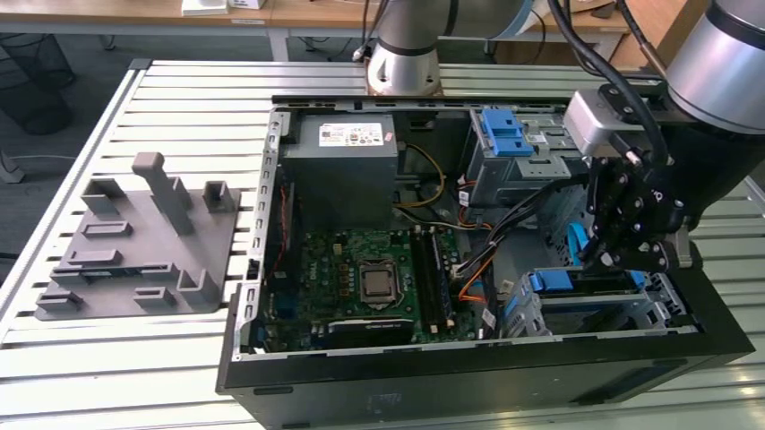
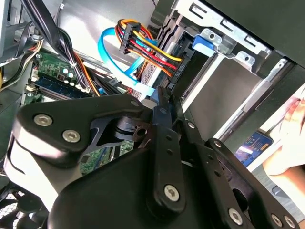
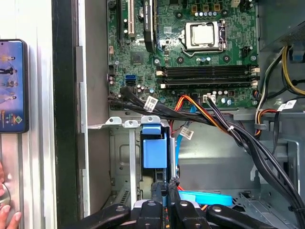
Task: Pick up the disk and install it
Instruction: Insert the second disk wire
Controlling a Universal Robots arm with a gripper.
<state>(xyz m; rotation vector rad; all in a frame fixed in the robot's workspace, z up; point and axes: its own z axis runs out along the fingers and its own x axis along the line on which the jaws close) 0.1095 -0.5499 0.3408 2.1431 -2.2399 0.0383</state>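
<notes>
– Where is the gripper (image 1: 618, 258)?

– Low over the drive bay (image 1: 651, 313), in the corner of the open case (image 1: 478, 381) at the exterior view's right, on the near side.

– And the disk (image 3: 155, 148)?

– Already in that bay. It stands on edge in a slot between the metal rails, and in the first wrist view its blue frame faces the camera. The exterior view shows the same blue edge just below the gripper.

– How do the jaws stand?

– Drawn together with only a thin slit between them, and the disk's edge seems clamped in it. The tips sit right at the disk's near end.

– What lies around it?

– A bundle of black, orange and red cables (image 3: 224, 126) crosses from the board (image 3: 190, 52) past the bay. A flat blue cable (image 3: 207, 197) lies just beside the tips.

– Anything outside the case?

– A grey fixture (image 1: 132, 246) rests on the slatted table (image 1: 179, 98) at the exterior view's left, well apart. In the first wrist view a phone (image 3: 12, 86) lies on the table beside the case wall, with a person's hand (image 3: 5, 212) near it.
</notes>
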